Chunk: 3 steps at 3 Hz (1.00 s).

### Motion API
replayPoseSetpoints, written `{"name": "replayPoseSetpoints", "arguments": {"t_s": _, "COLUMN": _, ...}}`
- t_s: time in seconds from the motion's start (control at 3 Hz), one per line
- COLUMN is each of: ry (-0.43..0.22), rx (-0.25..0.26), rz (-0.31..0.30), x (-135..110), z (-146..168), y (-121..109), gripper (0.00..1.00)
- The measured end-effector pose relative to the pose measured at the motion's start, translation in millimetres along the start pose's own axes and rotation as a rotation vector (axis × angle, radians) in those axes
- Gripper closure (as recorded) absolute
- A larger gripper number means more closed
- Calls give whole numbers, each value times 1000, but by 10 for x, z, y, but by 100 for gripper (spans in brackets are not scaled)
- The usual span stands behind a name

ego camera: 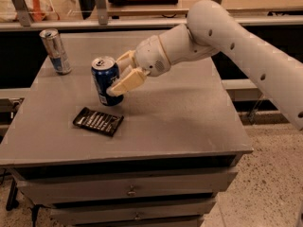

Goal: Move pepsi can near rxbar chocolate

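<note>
The pepsi can (105, 79), dark blue with a silver top, is upright near the middle left of the grey table (189, 112). My gripper (119, 75) is shut on the pepsi can from its right side, with one cream finger (127, 83) across the can's front. The can's base is at or just above the tabletop. The rxbar chocolate (98, 121), a flat dark wrapper with pale print, lies flat a short way in front of the can, slightly to its left.
A taller, slimmer silver-and-blue can (55, 51) stands at the table's back left corner. A shelf rail (142, 22) runs behind the table. Drawers (130, 190) sit below the front edge.
</note>
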<state>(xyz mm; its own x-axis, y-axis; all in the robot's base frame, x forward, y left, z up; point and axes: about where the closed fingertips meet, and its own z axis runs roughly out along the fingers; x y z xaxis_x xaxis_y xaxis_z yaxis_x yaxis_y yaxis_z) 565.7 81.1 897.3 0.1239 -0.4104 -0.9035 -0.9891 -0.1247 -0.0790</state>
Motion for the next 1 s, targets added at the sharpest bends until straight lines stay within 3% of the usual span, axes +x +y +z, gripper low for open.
{"name": "replayPoseSetpoints", "arguments": {"t_s": 0.33, "ry": -4, "rx": 6, "rz": -3, "x": 57, "z": -2, "y": -8, "gripper": 100}}
{"name": "replayPoseSetpoints", "arguments": {"t_s": 1.0, "ry": -7, "rx": 26, "rz": 3, "x": 143, "z": -4, "y": -17, "gripper": 59}}
